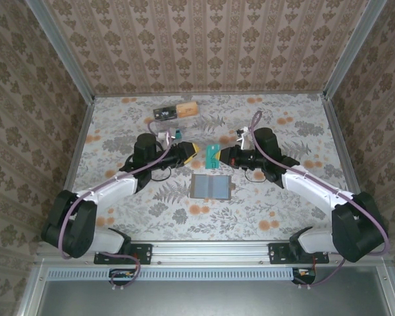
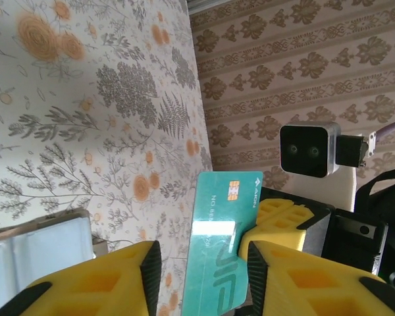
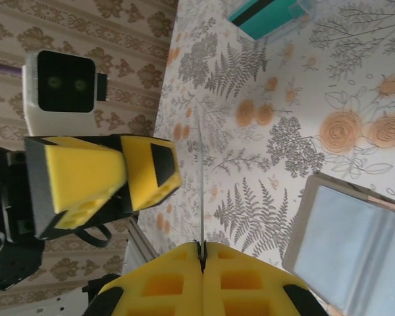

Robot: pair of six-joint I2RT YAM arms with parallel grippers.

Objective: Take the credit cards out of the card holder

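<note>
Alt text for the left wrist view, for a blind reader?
A teal credit card with a gold chip is pinched in the shut yellow jaws of the right gripper, seen through the gap between the open jaws of the left gripper in the foreground. The card holder lies open at lower left on the flowered table.
</note>
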